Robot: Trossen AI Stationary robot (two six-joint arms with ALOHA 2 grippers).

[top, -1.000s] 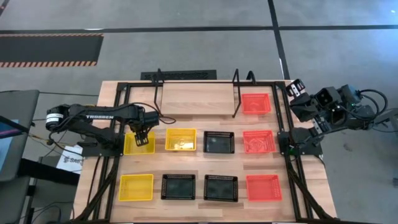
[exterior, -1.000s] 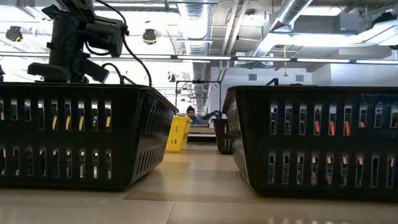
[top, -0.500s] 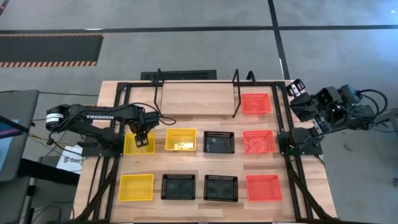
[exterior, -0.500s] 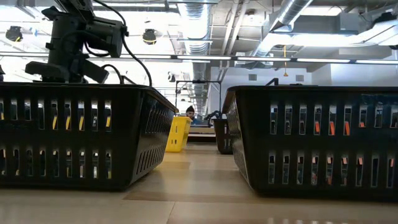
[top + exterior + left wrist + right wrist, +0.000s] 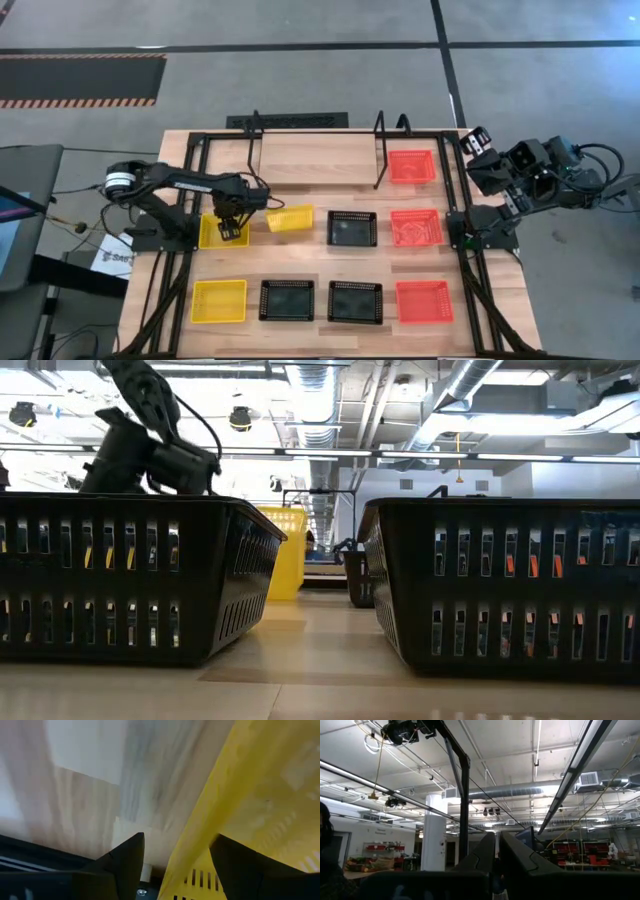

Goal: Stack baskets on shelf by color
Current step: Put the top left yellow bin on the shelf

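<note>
Low down at table height, two black slotted plastic baskets fill the foreground, with a strip of bare light wooden tabletop running between them toward the back. Beyond that gap a yellow mesh basket stands tilted up on edge, one side still on the board.

That is my left gripper at work, still closing over the flat yellow basket; my wrist view shows my two dark fingers straddling its yellow rim, with pale wood blurred past it. From overhead the other basket rests tipped at about 3 o'clock from my gripper, just beside the yellow mesh basket lying flat under my wrist.

Open room: the low wooden shelf with black wire hoop ends lies at 12 o'clock, its board bare between the hoops. One red-orange mesh basket sits just outside its right hoop.

The overhead view alone shows the front row: yellow, black, black, red-orange.

My right gripper waits off the table's right edge, fingers together, aimed at the ceiling.

The writing on my left arm reads TROSSEN.
</note>
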